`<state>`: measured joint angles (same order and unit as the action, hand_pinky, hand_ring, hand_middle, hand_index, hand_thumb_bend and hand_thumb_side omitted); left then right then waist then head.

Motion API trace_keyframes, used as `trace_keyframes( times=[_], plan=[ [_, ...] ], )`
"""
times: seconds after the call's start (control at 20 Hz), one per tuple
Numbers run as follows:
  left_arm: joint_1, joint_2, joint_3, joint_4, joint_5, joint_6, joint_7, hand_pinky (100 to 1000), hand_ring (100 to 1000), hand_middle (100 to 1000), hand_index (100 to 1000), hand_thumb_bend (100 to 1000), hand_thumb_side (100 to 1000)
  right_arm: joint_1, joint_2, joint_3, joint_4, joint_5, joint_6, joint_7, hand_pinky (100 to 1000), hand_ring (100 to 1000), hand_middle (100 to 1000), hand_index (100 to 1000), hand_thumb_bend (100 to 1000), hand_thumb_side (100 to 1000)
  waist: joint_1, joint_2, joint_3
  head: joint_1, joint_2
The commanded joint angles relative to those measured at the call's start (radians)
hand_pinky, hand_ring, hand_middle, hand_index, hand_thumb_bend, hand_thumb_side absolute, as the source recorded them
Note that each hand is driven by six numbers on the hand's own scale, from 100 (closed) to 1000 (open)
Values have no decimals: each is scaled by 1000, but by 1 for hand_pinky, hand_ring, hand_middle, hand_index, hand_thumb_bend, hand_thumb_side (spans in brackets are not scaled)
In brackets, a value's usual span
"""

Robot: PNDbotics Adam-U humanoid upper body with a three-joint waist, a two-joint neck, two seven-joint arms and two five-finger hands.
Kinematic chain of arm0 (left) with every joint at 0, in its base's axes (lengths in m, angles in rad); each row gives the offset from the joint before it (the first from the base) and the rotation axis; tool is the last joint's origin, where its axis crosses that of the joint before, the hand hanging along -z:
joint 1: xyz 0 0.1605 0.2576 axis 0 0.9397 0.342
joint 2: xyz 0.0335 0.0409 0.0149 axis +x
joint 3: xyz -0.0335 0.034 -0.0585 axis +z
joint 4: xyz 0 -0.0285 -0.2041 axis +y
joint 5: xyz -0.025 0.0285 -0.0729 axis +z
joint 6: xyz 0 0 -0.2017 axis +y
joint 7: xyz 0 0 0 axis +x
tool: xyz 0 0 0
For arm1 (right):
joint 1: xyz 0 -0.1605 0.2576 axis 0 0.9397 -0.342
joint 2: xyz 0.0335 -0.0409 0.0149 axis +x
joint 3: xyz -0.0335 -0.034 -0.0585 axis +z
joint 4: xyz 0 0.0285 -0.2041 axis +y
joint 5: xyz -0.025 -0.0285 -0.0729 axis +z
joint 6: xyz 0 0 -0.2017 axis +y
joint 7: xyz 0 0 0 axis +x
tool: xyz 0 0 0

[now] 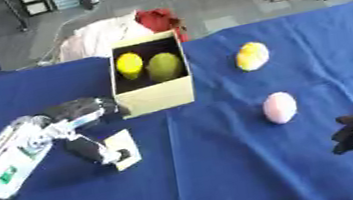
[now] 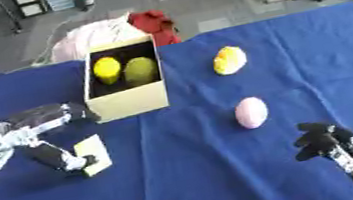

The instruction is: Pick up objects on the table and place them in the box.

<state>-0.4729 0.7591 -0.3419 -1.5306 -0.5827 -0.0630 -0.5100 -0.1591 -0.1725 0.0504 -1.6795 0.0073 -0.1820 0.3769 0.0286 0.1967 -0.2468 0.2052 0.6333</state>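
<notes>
Blue cloth over the desk [image 1: 227, 175], office floor behind. One cardboard box [image 1: 155, 95] with two yellow-green rounded things inside. Still out: one yellow lumpy ball [image 1: 252, 55], one smooth pink ball [image 1: 280, 107]. My left hand [image 1: 88, 131] has its fingers pinching a flat pale card [image 1: 124, 150] beside the box; right hand [image 2: 328, 141] sits open, holding nothing.
</notes>
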Motion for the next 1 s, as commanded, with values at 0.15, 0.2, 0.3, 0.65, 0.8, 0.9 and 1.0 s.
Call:
trace_keyframes(
  times=[0.15,0.2,0.3,0.65,0.8,0.9,1.0],
  plan=[
    [1,16,-1,-3,-19,-16,-30,791,714,763,892,454,422,-11,-17,-1,-15,1,0,0,659,598,626,837,100,791,8,-19,3,0,7],
    [3,17,-1,-4,-20,-19,-37,784,701,755,886,446,389,-11,-17,-1,-15,1,0,0,659,598,626,837,100,790,8,-19,4,0,8],
    [9,18,0,-5,-24,-22,-48,770,681,744,879,435,349,-11,-17,0,-14,1,0,1,659,598,626,837,100,793,8,-19,5,0,8],
    [19,22,25,-24,-14,-20,-36,662,510,586,756,327,100,-10,-16,-1,-14,3,0,0,659,598,626,837,100,792,8,-20,8,-3,8],
    [7,33,63,-66,30,-1,3,653,487,559,731,283,100,-9,-17,-2,-14,3,0,-2,659,598,626,837,100,795,8,-20,10,-6,8],
    [-24,48,92,-102,66,14,30,656,481,551,727,270,100,-7,-18,-2,-13,4,1,-3,659,598,626,837,100,797,8,-22,11,-6,10],
    [-67,61,118,-122,88,32,58,661,480,549,726,279,100,-5,-18,-1,-13,4,1,-2,658,599,626,837,100,799,9,-24,12,-7,11]
  ],
)
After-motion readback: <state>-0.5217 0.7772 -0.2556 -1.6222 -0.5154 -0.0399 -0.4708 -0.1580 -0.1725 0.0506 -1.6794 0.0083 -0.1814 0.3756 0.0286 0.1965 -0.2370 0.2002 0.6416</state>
